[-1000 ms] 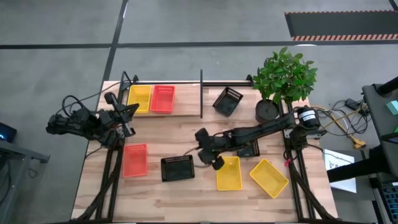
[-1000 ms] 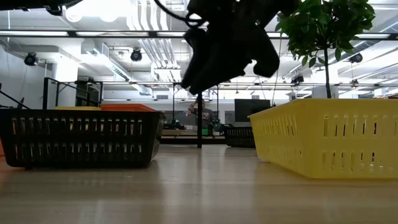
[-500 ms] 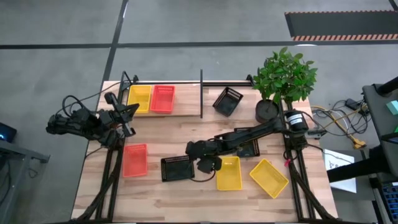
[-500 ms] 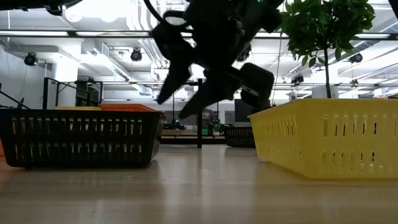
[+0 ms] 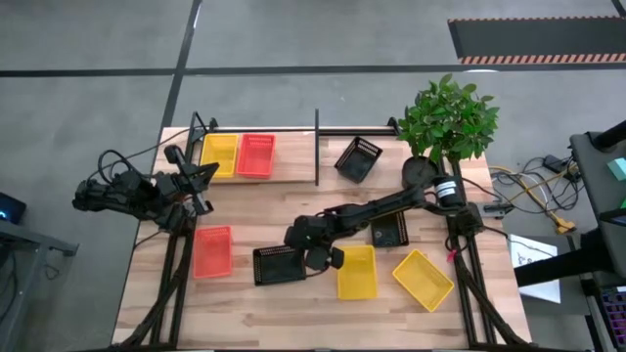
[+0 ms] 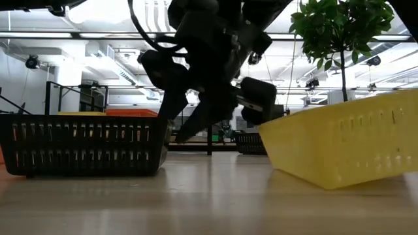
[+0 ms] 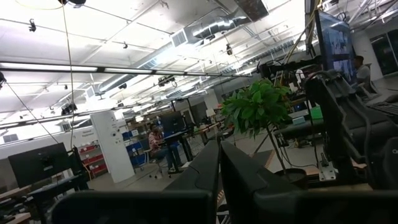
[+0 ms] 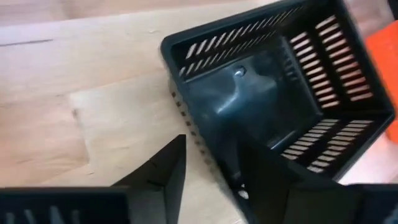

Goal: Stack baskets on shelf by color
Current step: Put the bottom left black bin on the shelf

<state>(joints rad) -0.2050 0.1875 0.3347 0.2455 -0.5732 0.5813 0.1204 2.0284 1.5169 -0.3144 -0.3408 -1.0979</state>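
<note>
- L gripper (image 5: pixel 201 176) parked off the shelf's left end, just outside the rail; fingers (image 7: pixel 211 168) pressed together, nothing between them.
- Shelf (image 5: pixel 293 168) runs along the table's (image 5: pixel 245 220) far edge, black divider post (image 5: pixel 317 147) upright at its right end.
- On the shelf, left of the post: yellow basket (image 5: pixel 219 154) and red-orange basket (image 5: pixel 256 154) side by side, touching or nearly so.
- Right of the post, on the table: black basket (image 5: pixel 358 157) sitting skewed, corner toward the post.
- Well in front of the shelf's left part: red-orange basket on table (image 5: pixel 212 250), flat, open side up.
- Just right of that one: black basket on table (image 5: pixel 279 264), open side up. R gripper (image 5: pixel 311 252) is at its right wall — wrist view shows one finger (image 8: pixel 158 168) outside the wall on bare wood, the other inside the basket (image 8: pixel 273 106); jaws apart, straddling the wall, can't tell if they're pinching it.
- Right of the gripper, touching or almost: yellow basket near gripper (image 5: pixel 357 272); low view shows it tipped (image 6: pixel 339 147), one side off the wood.
- Under the R arm (image 5: pixel 391 205), between shelf and the yellow ones: another black basket under arm (image 5: pixel 389 231), partly hidden.
- Farthest right from the shelf's front: angled yellow basket (image 5: pixel 423 279), lying diagonal.
- At the table's far right corner: potted plant (image 5: pixel 448 122), pot beside the R arm's base.
</note>
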